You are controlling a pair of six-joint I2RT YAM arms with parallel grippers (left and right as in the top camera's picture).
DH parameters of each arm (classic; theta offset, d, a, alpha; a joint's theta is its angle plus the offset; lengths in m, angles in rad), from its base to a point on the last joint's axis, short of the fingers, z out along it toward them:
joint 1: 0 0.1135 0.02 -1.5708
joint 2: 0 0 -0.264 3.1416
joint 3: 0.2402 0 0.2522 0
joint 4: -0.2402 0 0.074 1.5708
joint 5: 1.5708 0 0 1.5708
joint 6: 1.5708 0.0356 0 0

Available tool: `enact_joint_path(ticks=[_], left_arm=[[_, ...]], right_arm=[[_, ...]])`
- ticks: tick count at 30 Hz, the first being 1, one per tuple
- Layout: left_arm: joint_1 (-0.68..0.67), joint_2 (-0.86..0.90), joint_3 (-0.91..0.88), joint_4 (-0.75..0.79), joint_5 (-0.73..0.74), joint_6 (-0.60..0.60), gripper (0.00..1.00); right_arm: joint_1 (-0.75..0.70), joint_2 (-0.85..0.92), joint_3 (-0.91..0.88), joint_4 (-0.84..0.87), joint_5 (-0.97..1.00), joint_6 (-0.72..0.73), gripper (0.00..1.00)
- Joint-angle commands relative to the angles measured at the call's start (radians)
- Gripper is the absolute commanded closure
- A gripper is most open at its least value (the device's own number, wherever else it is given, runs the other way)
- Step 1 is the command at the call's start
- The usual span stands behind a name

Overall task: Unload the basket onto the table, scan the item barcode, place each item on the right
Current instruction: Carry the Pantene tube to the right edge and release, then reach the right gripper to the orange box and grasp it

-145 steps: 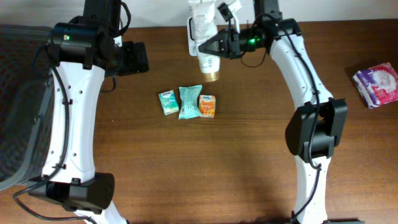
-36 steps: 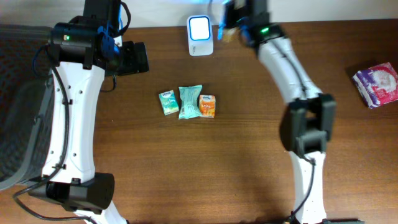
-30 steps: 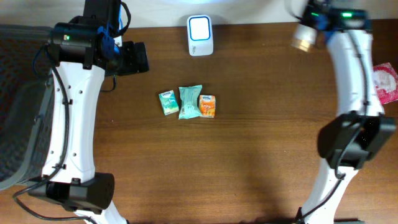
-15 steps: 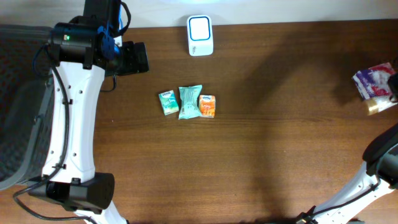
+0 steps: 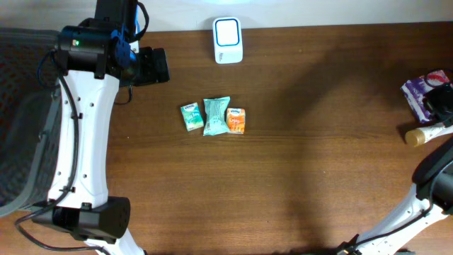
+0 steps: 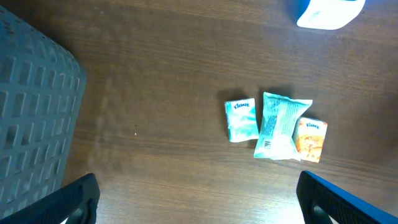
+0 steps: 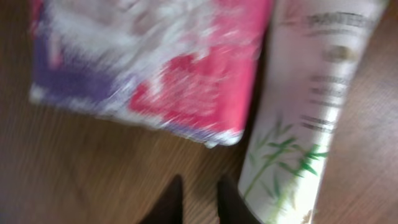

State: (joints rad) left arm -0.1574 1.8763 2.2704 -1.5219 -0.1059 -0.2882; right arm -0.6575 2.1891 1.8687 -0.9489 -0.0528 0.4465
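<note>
White tan-capped lotion tube (image 5: pixel 427 132) lies on the wooden desk (image 5: pixel 318 177) beside the pink-purple packet (image 5: pixel 417 91) — right jaws nearly together, hold unclear; left jaws gape wide, empty. Best open fully before lifting away.

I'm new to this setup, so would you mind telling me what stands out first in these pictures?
Three small packets sit in a neat row mid-table: a green tissue pack, a teal pouch and an orange pack. A white scanner with a lit face stands at the table's back edge. At the right edge a white tube lies beside a pink and purple package.
</note>
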Motion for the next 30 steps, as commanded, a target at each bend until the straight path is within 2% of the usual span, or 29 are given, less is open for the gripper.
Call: enact_joint_path(ticks=[1,4,7,8,10,11,12,13,15,19,22,25,28,30], left_arm=[[0.003,-0.006,0.007,0.002,-0.007,-0.003,0.01],[0.003,-0.006,0.007,0.001,-0.007,-0.003,0.01],[0.003,-0.006,0.007,0.002,-0.007,-0.003,0.01],[0.004,-0.006,0.007,0.002,-0.007,-0.003,0.01],[0.003,-0.006,0.007,0.002,-0.007,-0.003,0.01],[0.003,-0.006,0.007,0.002,-0.007,-0.003,0.01],[0.003,-0.006,0.007,0.002,-0.007,-0.003,0.01],[0.003,-0.006,0.007,0.002,-0.007,-0.003,0.01],[0.003,-0.006,0.007,0.002,-0.007,-0.003,0.01],[0.003,-0.006,0.007,0.002,-0.007,-0.003,0.01],[0.003,-0.006,0.007,0.002,-0.007,-0.003,0.01],[0.003,-0.006,0.007,0.002,-0.007,-0.003,0.01],[0.003,-0.006,0.007,0.002,-0.007,-0.003,0.01],[0.003,-0.006,0.007,0.001,-0.007,-0.003,0.01]], right_arm=[[0.059,-0.073,0.022,-0.027,-0.003,-0.084,0.89],[0.117,-0.148,0.022,-0.036,-0.008,-0.084,0.88],[0.208,-0.210,0.022,-0.076,-0.206,-0.095,0.76],[0.253,-0.212,0.022,-0.096,-0.315,-0.136,0.66],[0.336,-0.206,0.019,-0.137,-0.431,-0.233,0.56],[0.402,-0.200,0.012,-0.145,-0.432,-0.303,0.43],[0.477,-0.194,-0.004,-0.144,-0.425,-0.367,0.26],[0.549,-0.185,-0.020,-0.143,-0.402,-0.387,0.23],[0.732,-0.142,-0.060,-0.135,-0.327,-0.387,0.23],[0.903,-0.062,-0.093,-0.060,-0.328,-0.367,0.22],[0.974,-0.016,-0.094,-0.005,-0.328,-0.253,0.31],[1.017,0.034,-0.094,0.035,-0.327,-0.219,0.36],[1.018,0.089,-0.094,0.037,-0.323,-0.175,0.46],[1.018,0.105,-0.094,0.012,-0.252,-0.175,0.52]])
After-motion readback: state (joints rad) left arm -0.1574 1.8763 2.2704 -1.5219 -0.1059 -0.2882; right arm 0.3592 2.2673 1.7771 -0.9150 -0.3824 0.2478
